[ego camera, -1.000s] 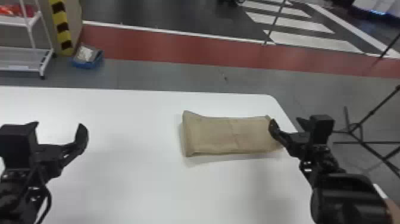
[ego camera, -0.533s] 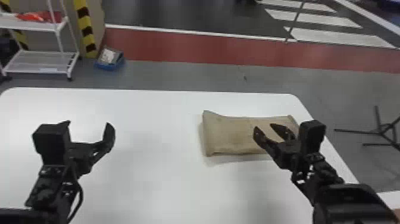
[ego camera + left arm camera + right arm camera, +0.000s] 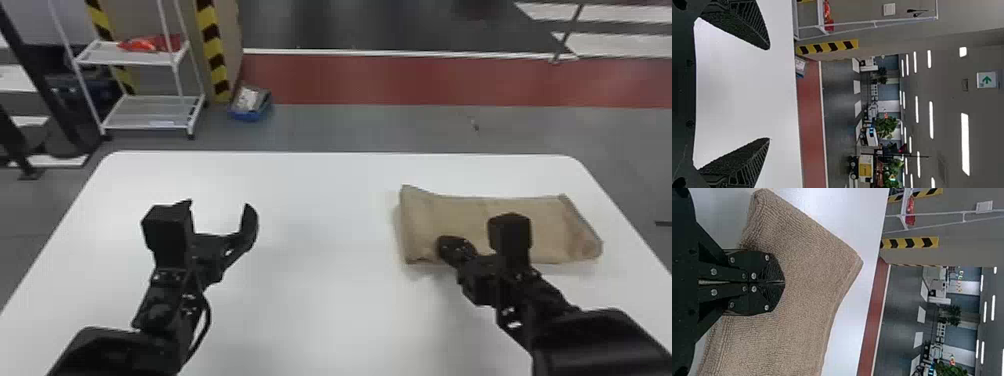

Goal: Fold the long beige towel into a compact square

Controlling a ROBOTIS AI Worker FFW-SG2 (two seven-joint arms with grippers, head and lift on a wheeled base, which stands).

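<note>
- Counting one towel point(image 3: 475, 212), beige, folded into a long flat strip, lying crosswise on the right part of the one white table point(image 3: 325, 200); cannot count its layers
- Showing one raised lip along the towel's left end and one slanting edge at its right end, close to the table's right edge
- Counting two grippers in all, with two black fingers each
- Finding the right gripper point(image 3: 446, 242) over the near edge of the towel, close to its left end; seen in the right wrist view with both fingers pressed together along one straight seam, right over the cloth; cannot tell of any cloth caught between them
- Finding the left gripper point(image 3: 218, 205) above the left part of the table, well apart from the towel, with its two fingers spread wide and nothing held between them
- Counting, on the floor beyond the table, one white rack point(image 3: 150, 112) with two shelves in sight, one red bundle point(image 3: 152, 44) on the upper shelf, and one blue bin point(image 3: 251, 116) beside two yellow-and-black striped posts point(image 3: 212, 50)
</note>
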